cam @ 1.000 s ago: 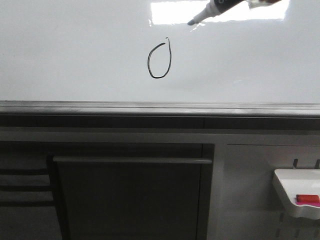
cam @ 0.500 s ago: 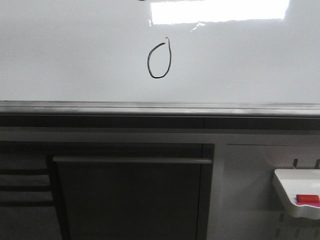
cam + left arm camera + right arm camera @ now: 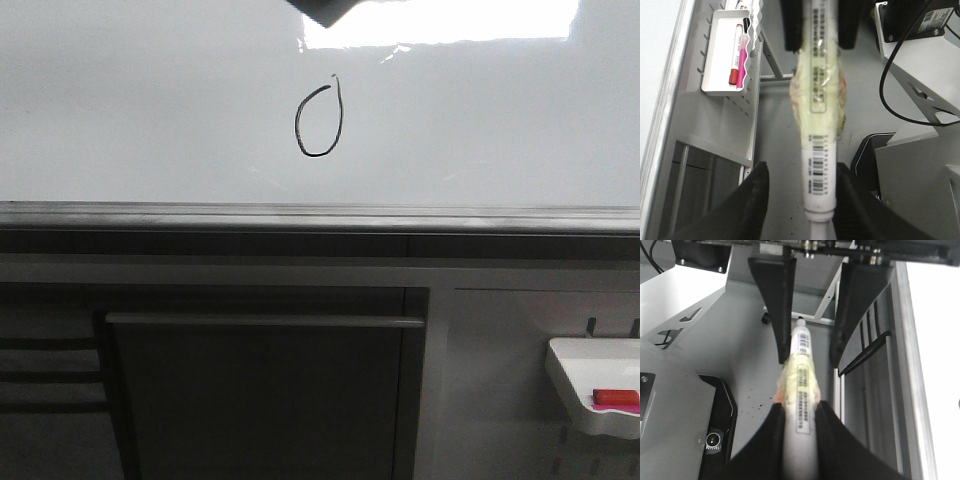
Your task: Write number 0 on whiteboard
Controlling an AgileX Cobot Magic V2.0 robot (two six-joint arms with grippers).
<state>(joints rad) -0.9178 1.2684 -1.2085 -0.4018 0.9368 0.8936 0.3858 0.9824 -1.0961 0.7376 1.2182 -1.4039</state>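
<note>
The number 0 (image 3: 319,120), a slanted black oval with a short tail, is on the whiteboard (image 3: 150,100). A white marker (image 3: 801,385) with yellowish tape is held over the floor beside the board. My right gripper (image 3: 800,407) is shut on its barrel. My left gripper (image 3: 801,167) is open, with its fingers (image 3: 757,195) on either side of the marker (image 3: 817,125) near its narrow end. In the front view, only a dark corner of an arm (image 3: 325,10) shows at the top edge.
A grey metal strip (image 3: 320,215) runs along the board's edge, with a dark cabinet panel (image 3: 260,400) below it. A small white tray (image 3: 590,390) holds a red item; the left wrist view shows this tray (image 3: 715,65). A black cable (image 3: 885,85) hangs nearby.
The marker tip at the top of the front view a second ago moved out of frame. A dark corner of an arm has since come in at the top edge. The 0 is unchanged.
</note>
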